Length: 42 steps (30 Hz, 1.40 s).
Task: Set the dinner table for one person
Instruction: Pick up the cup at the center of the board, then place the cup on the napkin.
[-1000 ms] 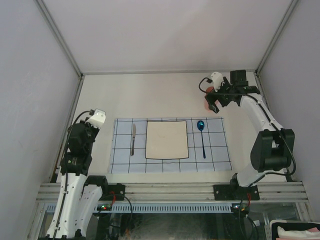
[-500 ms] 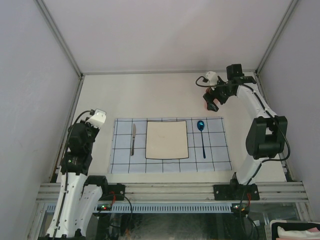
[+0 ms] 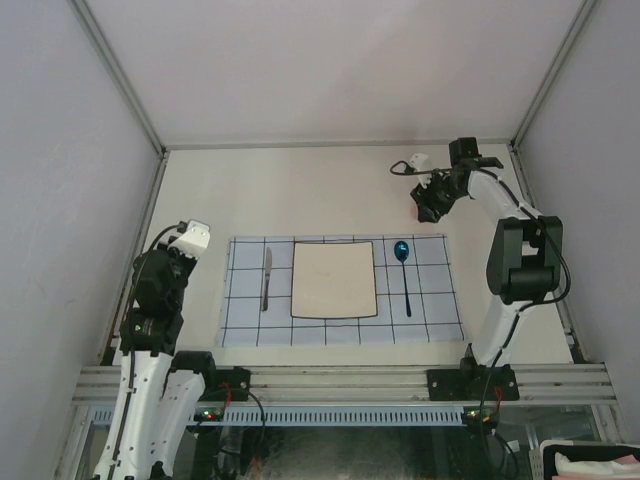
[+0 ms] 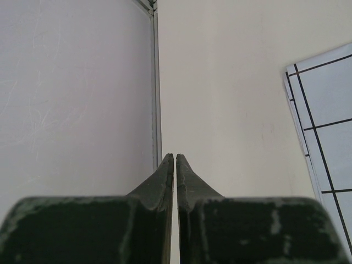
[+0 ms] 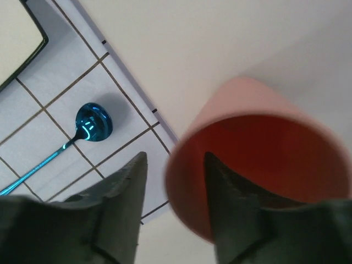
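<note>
Right end effector (image 5: 176, 160) is closing on pink cup (image 5: 258, 151) at rim, near cloth (image 5: 71, 102) edge.

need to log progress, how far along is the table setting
Done: the silver metal knife, square cream plate and shiny blue spoon lie on the light-blue gridded cloth. Under way: the right gripper has its jaws across the rim of a matte pink cup. Left: gripping that cup and setting it down on the cloth. The left gripper is shut, empty.

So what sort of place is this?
Probably a lab robot cell, not a home: pale walls and grey rails box in the dinner table, and the right gripper is closing on a pink cup.
</note>
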Available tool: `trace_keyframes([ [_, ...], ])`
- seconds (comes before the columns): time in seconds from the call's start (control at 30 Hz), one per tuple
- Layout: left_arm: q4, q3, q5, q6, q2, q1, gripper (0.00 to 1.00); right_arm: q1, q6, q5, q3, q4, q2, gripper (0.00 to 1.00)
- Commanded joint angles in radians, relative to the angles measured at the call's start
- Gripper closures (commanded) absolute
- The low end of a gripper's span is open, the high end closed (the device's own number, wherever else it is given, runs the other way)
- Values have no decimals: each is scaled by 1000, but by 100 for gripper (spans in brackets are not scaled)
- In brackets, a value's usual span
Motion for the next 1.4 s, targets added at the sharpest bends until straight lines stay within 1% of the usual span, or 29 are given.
trace_keyframes([
  [0.0, 16, 8, -15, 13, -9, -6, 93, -15, 14, -24, 63, 26, 36, 66],
  [0.03, 15, 8, -15, 12, -9, -6, 93, -19, 20, -26, 80, 19, 51, 76],
  [0.07, 15, 8, -15, 11, -8, -5, 93, -22, 21, -26, 93, 17, 59, 90],
  [0.1, 14, 10, -16, 10, -8, -6, 93, -23, 21, -20, 102, 15, 63, 100],
  [0.2, 9, 9, -17, 9, -11, -5, 93, -23, 39, -8, 116, 5, 55, 100],
  [0.3, 7, 9, -20, 11, -13, -6, 93, -20, 52, 3, 126, -24, 14, 100],
  [0.47, 12, 8, -20, 20, -17, -6, 93, -13, 33, -35, 118, -166, -106, 100],
  [0.53, 13, 12, -18, 19, -17, -6, 93, 10, -3, -19, 101, -243, -149, 100],
  [0.6, 16, 17, -18, 14, -18, -6, 93, 39, -34, 21, 47, -277, -204, 100],
  [0.67, 19, 15, -15, 8, -22, -5, 93, 60, -40, 65, -16, -257, -286, 100],
  [0.77, 13, 9, -7, -2, -26, -5, 93, 110, -63, 170, -127, -210, -382, 100],
  [0.87, 4, 3, -8, -4, -39, -5, 93, 155, -68, 224, -210, -206, -444, 100],
  [0.97, 5, -4, -11, 1, -56, -4, 93, 182, -66, 288, -281, -142, -493, 100],
  [1.03, 0, -4, -12, 3, -67, -6, 93, 182, -65, 306, -314, -117, -508, 100],
  [1.13, -14, -3, -15, 6, -78, -6, 93, 181, -52, 287, -331, -118, -509, 100],
  [1.23, -16, -10, -16, 11, -93, -6, 93, 187, -53, 290, -383, -71, -509, 100],
  [1.37, -24, -13, -16, 14, -100, -6, 92, 187, -44, 286, -394, -31, -486, 100],
])
